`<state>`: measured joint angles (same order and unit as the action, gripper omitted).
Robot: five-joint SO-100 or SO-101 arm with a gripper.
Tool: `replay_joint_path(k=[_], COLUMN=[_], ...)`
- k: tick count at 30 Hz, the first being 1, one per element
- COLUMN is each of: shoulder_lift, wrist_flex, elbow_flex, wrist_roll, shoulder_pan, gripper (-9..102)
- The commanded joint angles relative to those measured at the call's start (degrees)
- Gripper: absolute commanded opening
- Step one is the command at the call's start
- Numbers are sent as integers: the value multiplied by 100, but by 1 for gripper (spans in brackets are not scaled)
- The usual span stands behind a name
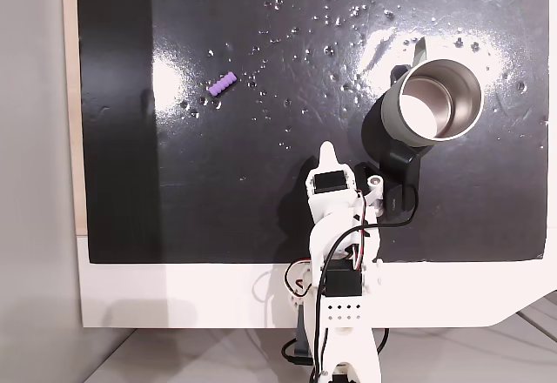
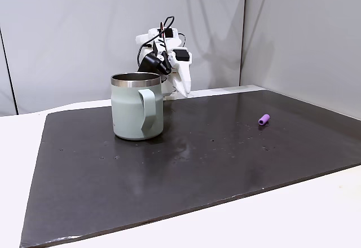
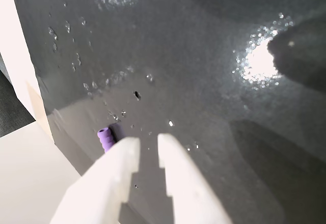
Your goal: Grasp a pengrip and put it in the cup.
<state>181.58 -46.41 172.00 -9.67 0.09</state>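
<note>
Bright, even indoor light from overhead. Strong white glare patches are seen on the glossy black mat (image 1: 261,139) in a fixed view, with speckled highlights. A blown-out hotspot is seen upper right in the wrist view. The claw (image 3: 147,147) there is overexposed and soft; the background is slightly blurred. The cup (image 2: 137,106) is sharply rendered, with a soft shadow at its base.
</note>
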Motion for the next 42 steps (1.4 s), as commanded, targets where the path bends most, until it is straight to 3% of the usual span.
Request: replay_joint_path(k=[1,13,17,22,29,42], shoulder_lift=[53,53,-53,-1793,-4025,-7620], wrist_flex=[246,237,-35,-193,-1072,-3340], elbow_flex=[-35,-79,-738,-2382,-5001,-9141], wrist_roll=[466,457,220,176,598,1336], shoulder_pan=[185,185,237,-44,-606,-1494], gripper=[0,0,0,0,0,3])
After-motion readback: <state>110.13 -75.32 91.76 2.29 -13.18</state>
